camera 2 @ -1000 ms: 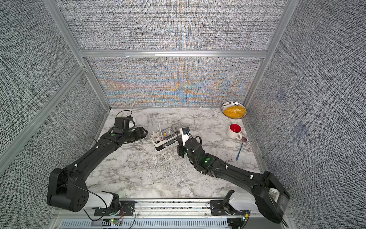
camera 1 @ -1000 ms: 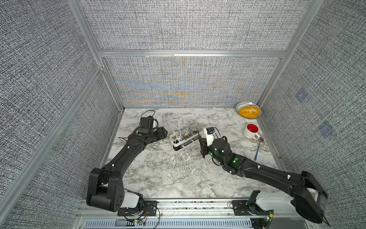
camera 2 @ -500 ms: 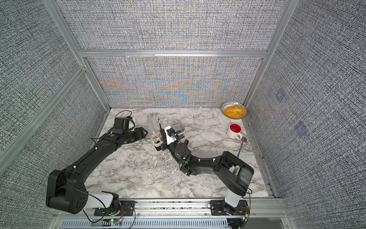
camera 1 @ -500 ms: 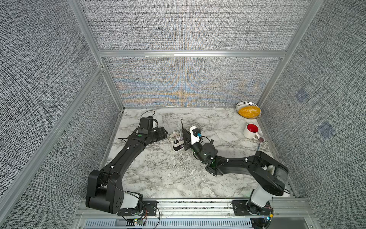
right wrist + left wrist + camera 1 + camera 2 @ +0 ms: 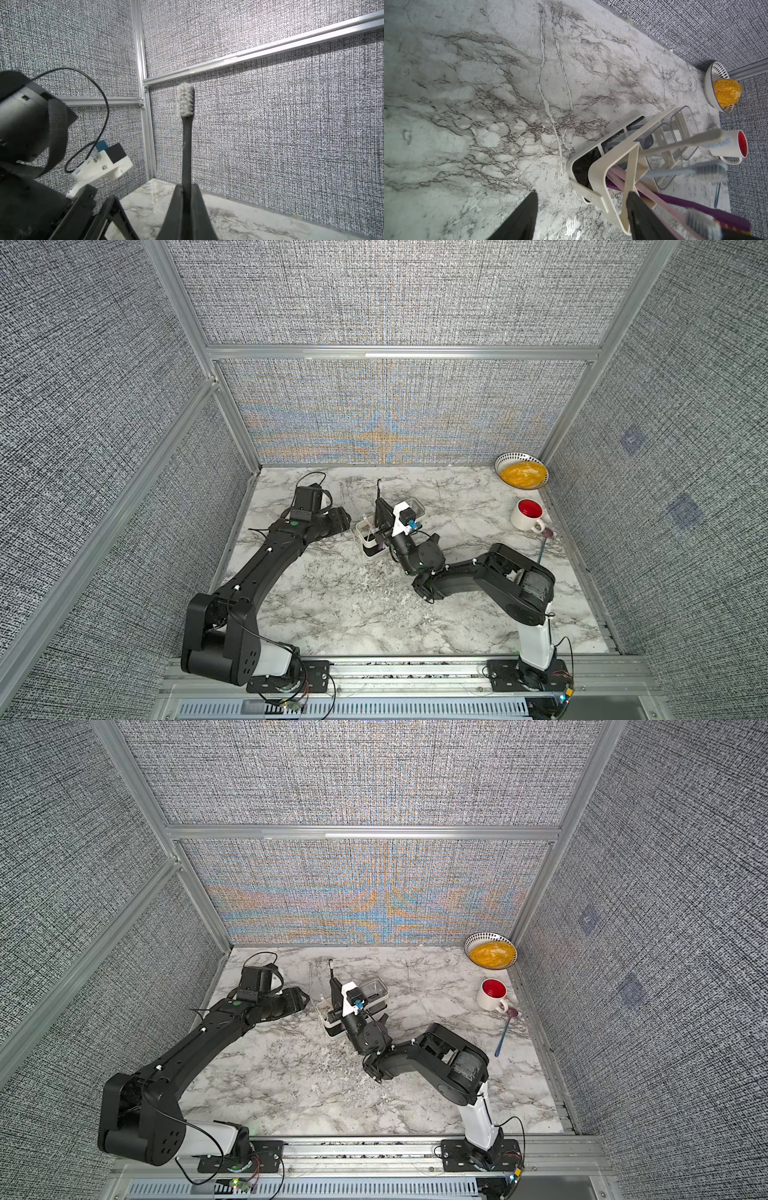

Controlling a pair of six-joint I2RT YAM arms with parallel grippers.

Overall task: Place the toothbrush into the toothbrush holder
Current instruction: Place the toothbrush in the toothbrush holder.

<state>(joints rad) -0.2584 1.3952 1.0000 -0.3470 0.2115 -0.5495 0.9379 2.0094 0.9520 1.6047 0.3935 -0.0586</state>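
Nearest on the marble table [image 5: 332, 614], the right arm folds back toward the middle, and the right gripper [image 5: 187, 188] is pressed together on the dark handle of the toothbrush [image 5: 187, 135], pinching it upright with the white bristle head on top. In both top views the brush stands over the toothbrush holder [image 5: 365, 551], its lower end hidden behind the gripper, so I cannot tell whether it has entered the frame. Just beside, the left gripper [image 5: 581, 192] is spread wide and holds nothing; the wrist view shows the holder's end section with the diagonal bar lying between its fingers [image 5: 525, 216], contact unclear. Four other toothbrushes [image 5: 675, 172], grey, blue, pink and purple, lean out of that section, and the two clear cups [image 5: 683, 124] sit behind it. Well apart along the right wall lie a blue-handled spoon [image 5: 505, 1029], then a white mug [image 5: 528, 514] with a red inside, and in the far corner a patterned bowl [image 5: 521, 470] of yellow food
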